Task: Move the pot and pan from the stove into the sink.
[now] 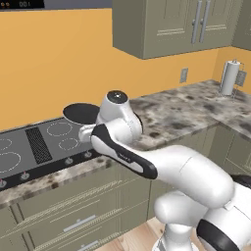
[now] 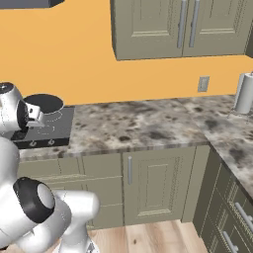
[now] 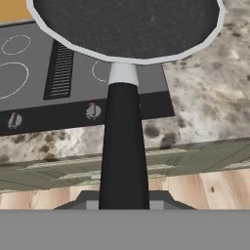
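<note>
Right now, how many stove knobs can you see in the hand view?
2: one knob left of the pan handle, another knob near the left edge. The handle may hide others.

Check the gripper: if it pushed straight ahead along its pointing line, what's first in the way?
Hedged: the gripper is shut on the pan by its handle, so the pan moves with it. Beyond lies the stove, then likely the orange wall; depth unclear.

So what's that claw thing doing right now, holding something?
Gripper: closed on the handle of the black pan, holding it above the stove.
</note>
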You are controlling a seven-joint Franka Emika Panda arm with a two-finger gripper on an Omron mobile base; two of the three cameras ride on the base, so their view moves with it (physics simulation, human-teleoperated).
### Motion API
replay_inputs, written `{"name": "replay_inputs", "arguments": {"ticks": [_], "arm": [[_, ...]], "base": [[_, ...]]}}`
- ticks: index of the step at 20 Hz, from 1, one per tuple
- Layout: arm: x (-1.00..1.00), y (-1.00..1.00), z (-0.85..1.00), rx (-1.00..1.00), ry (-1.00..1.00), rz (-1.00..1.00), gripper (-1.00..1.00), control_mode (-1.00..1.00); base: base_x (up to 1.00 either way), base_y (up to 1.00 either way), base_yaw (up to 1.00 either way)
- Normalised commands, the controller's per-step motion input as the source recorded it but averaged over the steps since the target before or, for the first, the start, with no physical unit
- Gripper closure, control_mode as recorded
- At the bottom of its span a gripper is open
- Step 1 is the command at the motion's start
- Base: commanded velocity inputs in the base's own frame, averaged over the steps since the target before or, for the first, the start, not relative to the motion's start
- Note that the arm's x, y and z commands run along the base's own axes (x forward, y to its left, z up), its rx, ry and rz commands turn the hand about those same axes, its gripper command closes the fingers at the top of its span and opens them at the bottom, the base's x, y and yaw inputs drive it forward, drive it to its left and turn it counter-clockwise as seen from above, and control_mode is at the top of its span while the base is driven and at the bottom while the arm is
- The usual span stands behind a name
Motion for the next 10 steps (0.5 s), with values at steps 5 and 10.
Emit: {"name": "replay_inputs", "arguments": {"ticks": [5,10], "arm": [[-0.56,-0.28,0.36,-0.01,0.00,0.00,1.00,-1.00],[-0.56,-0.31,0.39,-0.01,0.01,0.00,1.00,-1.00]], "base": [[0.00,0.00,0.00],[0.00,0.00,0.00]]}}
